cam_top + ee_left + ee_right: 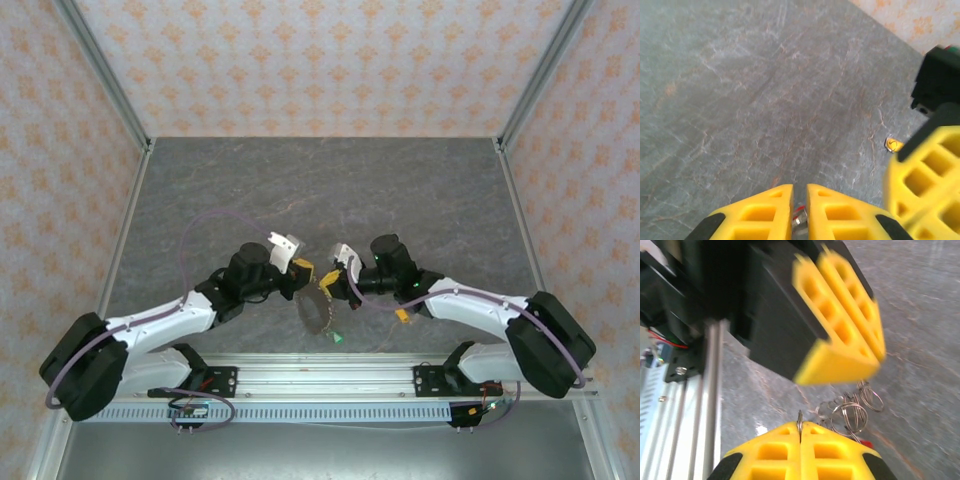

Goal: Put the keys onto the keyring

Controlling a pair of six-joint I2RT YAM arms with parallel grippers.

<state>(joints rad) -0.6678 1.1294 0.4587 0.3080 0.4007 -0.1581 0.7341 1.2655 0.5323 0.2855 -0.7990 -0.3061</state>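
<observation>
The grey, stone-veined tabletop (320, 190) is boxed in by walls of pale paper with an orange pattern (50, 150). An aluminium rail (320, 372) runs along its near edge.

The left arm (160, 325) reaches from the near-left corner inward to the centre, elbow low and wrist turned to the right. The left gripper (301, 270) faces its partner tip to tip. Its yellow ribbed fingers (760, 210) stand only a thin slit apart, and a small red-and-silver piece, apparently a red-headed key (799, 214), shows through that slit, beyond the fingers.

Between the two grippers, toward the rail, is the keyring (318, 310), a large thin grey-brown wire loop. It hangs from the right gripper. A tiny green-headed key (338, 338) lies just near of it.

The right gripper (331, 272) is clamped tight on the loop's thin wire (800, 419), with small silver split rings (852, 412) just beyond its tips. In its wrist view the left gripper's blurred yellow fingers (840, 330) block the table behind.

The right arm (480, 305) mirrors the left from the near-right corner. A tiny yellow-orange-headed key (402, 318) lies just beside it.
</observation>
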